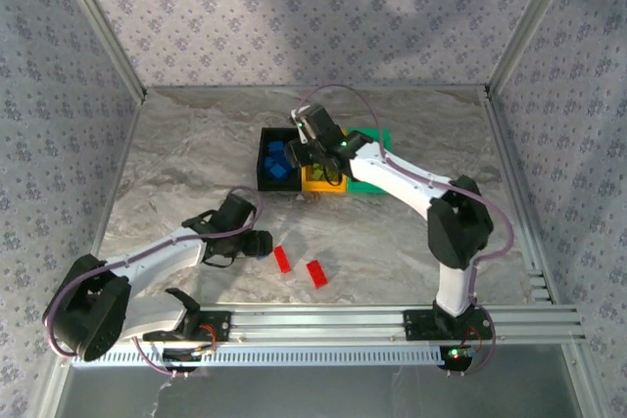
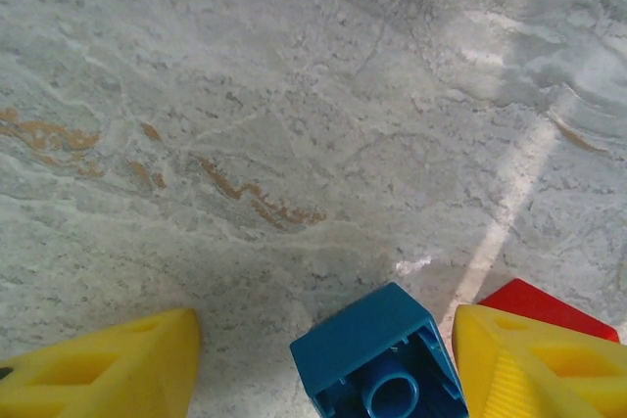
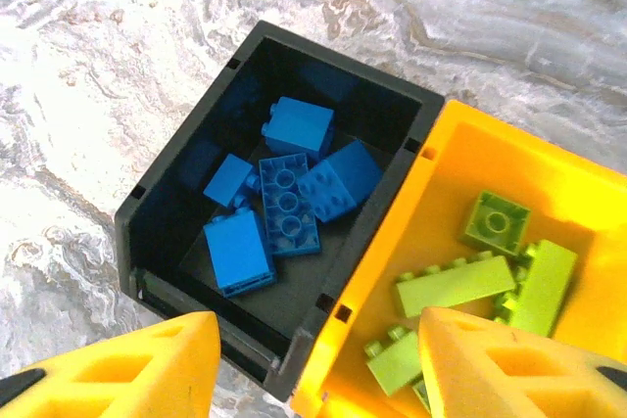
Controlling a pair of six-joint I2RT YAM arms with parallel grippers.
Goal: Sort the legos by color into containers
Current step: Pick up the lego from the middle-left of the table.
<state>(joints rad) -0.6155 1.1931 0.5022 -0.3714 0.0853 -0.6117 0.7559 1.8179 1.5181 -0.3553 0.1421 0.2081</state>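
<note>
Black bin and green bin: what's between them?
The yellow bin sits between the black bin and the green bin, seen in the top view, partly hidden under the right arm.

Black bin (image 3: 186, 144) holds blue legos (image 3: 284, 193), yellow bin (image 3: 509, 159) lime legos (image 3: 456, 286).

Blue studded plastic bricks (image 3: 284, 193) are sitting in the black rectangular plastic bin (image 3: 174, 159), lime green ones (image 3: 453, 284) in the orange-yellow bin (image 3: 470, 159). Red bricks (image 1: 282, 259) are lying on grey marble-patterned tabletop (image 1: 186, 173) (rust-brown veins).
</note>
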